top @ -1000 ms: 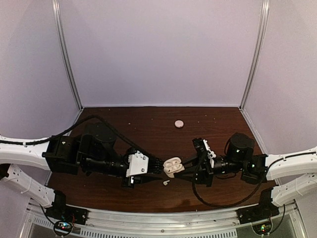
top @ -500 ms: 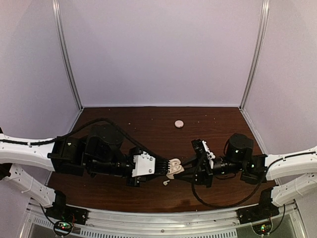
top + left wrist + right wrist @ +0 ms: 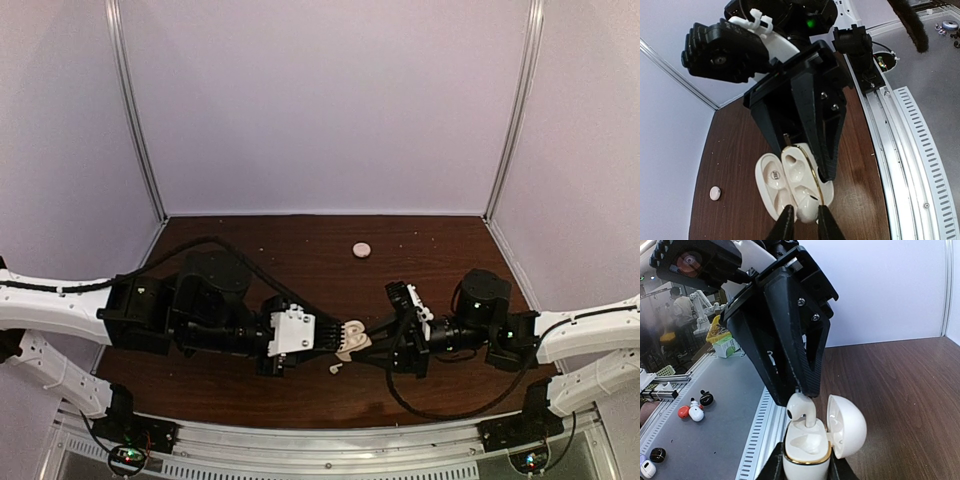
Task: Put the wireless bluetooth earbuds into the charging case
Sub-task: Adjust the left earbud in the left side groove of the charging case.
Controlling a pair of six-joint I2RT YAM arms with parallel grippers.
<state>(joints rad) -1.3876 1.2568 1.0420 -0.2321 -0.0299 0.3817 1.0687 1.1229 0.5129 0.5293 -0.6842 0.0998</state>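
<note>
The white charging case [image 3: 351, 338] stands open with its lid [image 3: 846, 426] swung aside. My right gripper [image 3: 805, 454] is shut on its gold-rimmed body [image 3: 807, 469]. One white earbud [image 3: 799, 407] stands with its stem in the nearer socket and its head still above the rim. My left gripper [image 3: 805, 214] is part open, with its fingertips just at the top of that earbud's head. The other socket [image 3: 795, 170] is empty. A second earbud [image 3: 335, 368] lies on the brown table just in front of the case.
A pale pink round disc [image 3: 361, 249] lies farther back on the table. The slotted metal rail [image 3: 920, 165] runs along the table's near edge, in front of the case. Both arms meet at the table's middle front.
My left gripper moved only slightly right. Its jaws stand narrower. The right gripper and case stayed in place.
</note>
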